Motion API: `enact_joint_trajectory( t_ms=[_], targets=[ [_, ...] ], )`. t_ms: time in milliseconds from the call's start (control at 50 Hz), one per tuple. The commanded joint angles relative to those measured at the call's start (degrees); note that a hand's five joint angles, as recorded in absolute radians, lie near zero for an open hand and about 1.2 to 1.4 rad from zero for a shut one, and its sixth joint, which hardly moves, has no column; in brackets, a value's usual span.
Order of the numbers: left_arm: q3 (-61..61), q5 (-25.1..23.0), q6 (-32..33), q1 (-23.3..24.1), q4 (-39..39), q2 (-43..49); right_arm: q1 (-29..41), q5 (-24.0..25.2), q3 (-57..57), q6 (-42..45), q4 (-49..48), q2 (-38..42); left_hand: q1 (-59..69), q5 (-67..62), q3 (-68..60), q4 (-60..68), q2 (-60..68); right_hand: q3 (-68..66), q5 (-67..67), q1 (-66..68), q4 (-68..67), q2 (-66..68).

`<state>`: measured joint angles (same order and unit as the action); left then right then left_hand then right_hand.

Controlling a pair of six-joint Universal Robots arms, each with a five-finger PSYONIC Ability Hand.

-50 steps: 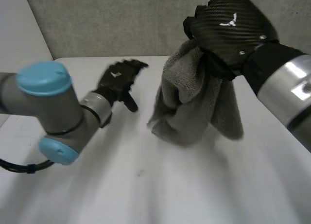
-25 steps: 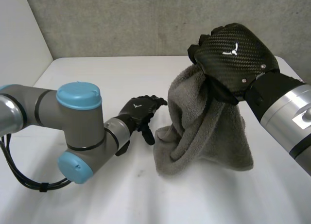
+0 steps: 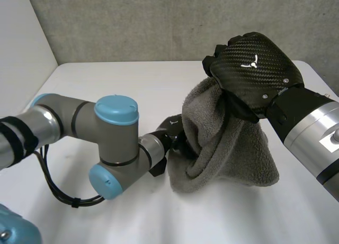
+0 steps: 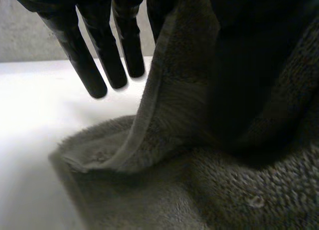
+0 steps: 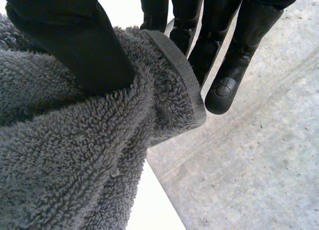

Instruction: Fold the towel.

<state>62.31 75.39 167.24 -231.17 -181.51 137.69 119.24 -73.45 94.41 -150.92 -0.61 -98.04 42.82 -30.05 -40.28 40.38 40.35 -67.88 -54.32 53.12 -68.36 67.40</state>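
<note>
The grey terry towel [image 3: 228, 143] hangs bunched from my right hand [image 3: 254, 69], its lower part resting on the white table [image 3: 106, 80]. In the right wrist view the thumb [image 5: 75, 40] presses the towel's [image 5: 75, 155] hemmed top edge against the fingers [image 5: 224, 65], so that hand is shut on it. My left hand [image 3: 172, 130] is at the towel's lower left edge, partly behind a fold. In the left wrist view its fingers [image 4: 99, 65] are straight, and the towel's hem [image 4: 174, 115] stands between them and the dark thumb.
My left arm [image 3: 114, 148] reaches low across the front left of the table. A grey wall [image 3: 159, 21] runs behind the table's far edge, with a pale wall on the left.
My left hand has moved right across the table and in against the towel's lower left edge, and its fingers have come closer together. My right hand has lowered the towel slightly.
</note>
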Motion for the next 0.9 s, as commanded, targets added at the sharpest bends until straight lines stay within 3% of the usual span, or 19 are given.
enact_joint_trajectory(
  t_ms=[20, 40, 60, 100, 220, 340, 440, 520, 600, 720, 780, 900],
  targets=[
    [-1.48, 8.77, 0.01, -0.76, 0.11, 0.56, -0.76, -0.03, 0.6, 0.37, -0.35, -0.14, 37.18, -39.95, -39.72, 39.62, 39.65, -12.12, -15.68, 26.88, -11.64, 12.6],
    [-1.49, 13.16, 0.19, -2.08, 0.11, -0.4, -0.85, 0.06, 0.77, 0.37, -0.35, -0.14, 37.18, -39.95, -39.72, 39.62, 39.65, -12.12, -15.68, 26.88, -11.64, 12.6],
    [-1.49, 13.2, 0.19, -2.09, 0.11, -0.41, -1.29, 0.06, 0.86, 0.28, -0.44, 0.04, 37.18, -39.95, -39.72, 39.62, 39.65, -12.12, -15.68, 26.88, -11.64, 12.6],
    [-0.61, 19.59, 0.54, -4.45, 0.19, -4.34, -1.9, 0.06, 0.86, 0.37, -0.44, 0.13, 37.18, -39.95, -39.72, 39.62, 39.65, -12.12, -15.68, 26.88, -11.64, 12.6],
    [3.35, 20.32, 3.62, -7.1, 0.28, -12.27, -6.64, 0.23, 0.6, 0.19, 0.35, 1.09, 37.18, -39.95, -39.72, 39.62, 39.65, -12.12, -15.68, 26.88, -11.64, 12.6],
    [13.19, 19.62, 11.18, -9.21, 0.02, -25.98, -7.27, -0.03, -0.11, 0.46, 2.46, 4.08, 37.18, -39.95, -39.72, 39.62, 39.65, -12.12, -15.68, 26.88, -11.64, 12.6],
    [20.93, 18.04, 18.12, -9.47, 0.28, -35.56, -7.71, 0.06, -1.6, 3.62, 10.37, 7.86, 37.18, -39.95, -39.72, 39.62, 39.65, -12.12, -15.68, 26.88, -11.64, 12.6],
    [28.72, 17.86, 28.1, -10.0, 0.19, -42.05, -7.44, 0.32, -2.3, 10.04, 19.51, 11.55, 37.18, -39.95, -39.72, 39.62, 39.65, -12.12, -15.68, 26.88, -11.64, 12.6],
    [33.92, 17.77, 37.78, -10.17, 0.2, -42.07, -7.09, 0.23, -2.39, 19.32, 25.21, 16.63, 37.18, -39.95, -39.72, 39.62, 39.65, -12.12, -15.68, 26.88, -11.64, 12.6],
    [33.49, 18.04, 43.34, -9.74, -0.07, -37.58, -6.83, -1.08, -4.68, 24.89, 25.66, 22.8, 37.18, -39.95, -39.72, 39.62, 39.65, -12.12, -15.68, 26.88, -11.64, 12.6],
    [28.66, 17.95, 43.87, -9.65, -0.16, -33.28, -6.21, -1.96, -10.65, 24.8, 25.14, 26.76, 37.18, -39.95, -39.72, 39.62, 39.65, -12.12, -15.68, 26.88, -11.64, 12.6],
    [9.91, 18.39, 44.31, -9.82, -3.04, -24.33, -3.31, -9.26, -28.49, 20.23, 16.08, 33.17, 37.18, -39.95, -39.72, 39.62, 39.65, -12.12, -15.68, 26.88, -11.64, 12.6]
  ],
)
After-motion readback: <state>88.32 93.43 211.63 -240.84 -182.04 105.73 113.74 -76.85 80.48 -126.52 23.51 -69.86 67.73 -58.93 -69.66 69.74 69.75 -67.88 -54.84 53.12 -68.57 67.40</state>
